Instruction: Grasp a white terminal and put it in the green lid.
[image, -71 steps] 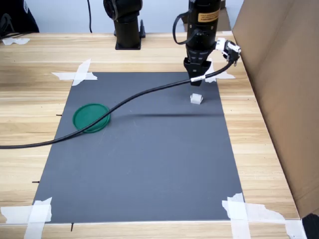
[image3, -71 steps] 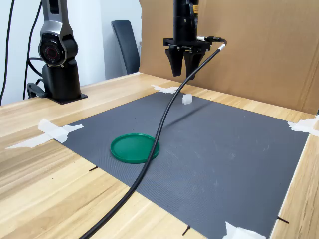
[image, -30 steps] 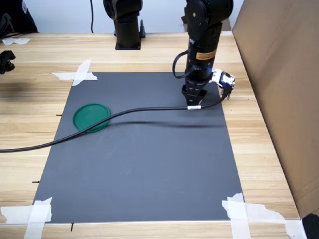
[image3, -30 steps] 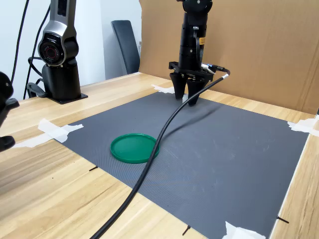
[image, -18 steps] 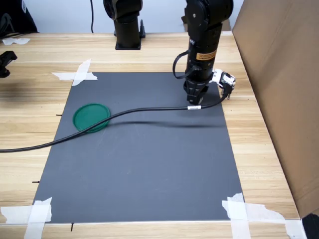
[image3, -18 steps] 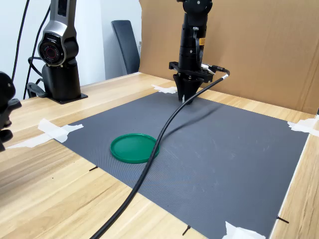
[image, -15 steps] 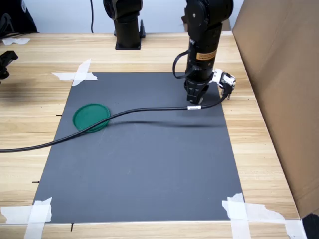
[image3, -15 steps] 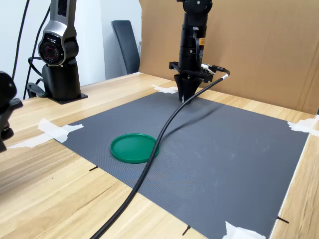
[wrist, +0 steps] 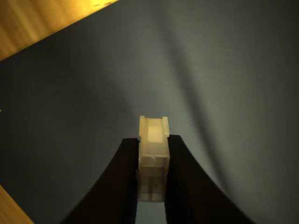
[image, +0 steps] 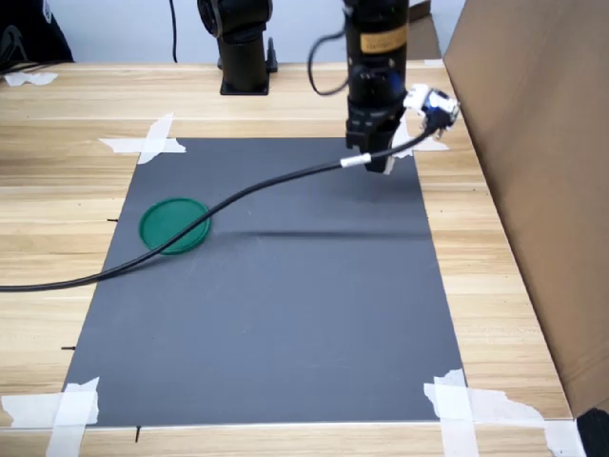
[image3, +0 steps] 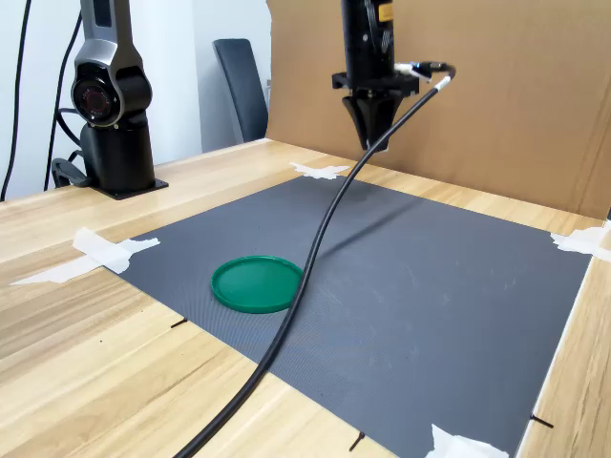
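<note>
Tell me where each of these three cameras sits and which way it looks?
First exterior view: high above the mat's near edge, looking down; shows the arm, green lid.
Second exterior view: low at a table corner, looking across the mat toward the cardboard wall; shows the arm.
Wrist view: on the arm, looking down past the fingers clamping the white terminal.
Both exterior views share the lid and cable.

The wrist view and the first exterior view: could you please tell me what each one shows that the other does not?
Only the wrist view clearly shows the white terminal clamped between the two dark fingers, held above the mat. Only the first exterior view shows the green lid, empty, toward the first exterior view's left, the black cable crossing its edge, and the taped mat corners. Both show the gripper, the grey mat and the wooden table.
</note>
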{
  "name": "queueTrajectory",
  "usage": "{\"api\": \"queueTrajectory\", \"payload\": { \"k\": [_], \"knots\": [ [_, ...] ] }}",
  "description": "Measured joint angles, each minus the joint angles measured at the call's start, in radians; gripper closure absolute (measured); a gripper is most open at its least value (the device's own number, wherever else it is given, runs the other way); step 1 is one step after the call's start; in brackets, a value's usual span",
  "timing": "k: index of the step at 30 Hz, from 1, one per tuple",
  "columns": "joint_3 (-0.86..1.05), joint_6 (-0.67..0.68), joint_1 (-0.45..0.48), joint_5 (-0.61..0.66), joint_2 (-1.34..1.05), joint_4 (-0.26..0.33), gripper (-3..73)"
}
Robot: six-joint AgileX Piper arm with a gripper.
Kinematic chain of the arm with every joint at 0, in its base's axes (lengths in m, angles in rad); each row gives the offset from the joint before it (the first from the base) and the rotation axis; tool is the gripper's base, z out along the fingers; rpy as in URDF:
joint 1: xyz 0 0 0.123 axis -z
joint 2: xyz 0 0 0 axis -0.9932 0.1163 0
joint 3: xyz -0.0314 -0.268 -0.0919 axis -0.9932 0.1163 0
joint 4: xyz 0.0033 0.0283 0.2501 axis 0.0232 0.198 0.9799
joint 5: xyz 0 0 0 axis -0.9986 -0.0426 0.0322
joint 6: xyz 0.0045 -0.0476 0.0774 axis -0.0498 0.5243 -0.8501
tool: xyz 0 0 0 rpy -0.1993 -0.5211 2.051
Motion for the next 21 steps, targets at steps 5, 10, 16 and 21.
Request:
{"api": "queueTrajectory", "payload": {
  "k": [5,10,16,21],
  "knots": [
    [-0.111,0.0,0.119,0.073,-0.046,0.0,61.1],
    [-0.21,0.012,0.3,0.138,-0.047,-0.001,61.1],
    [-0.21,0.066,0.438,0.156,-0.047,0.03,61.1],
    [-0.211,0.14,0.588,0.208,-0.047,0.069,61.1]
  ]
}}
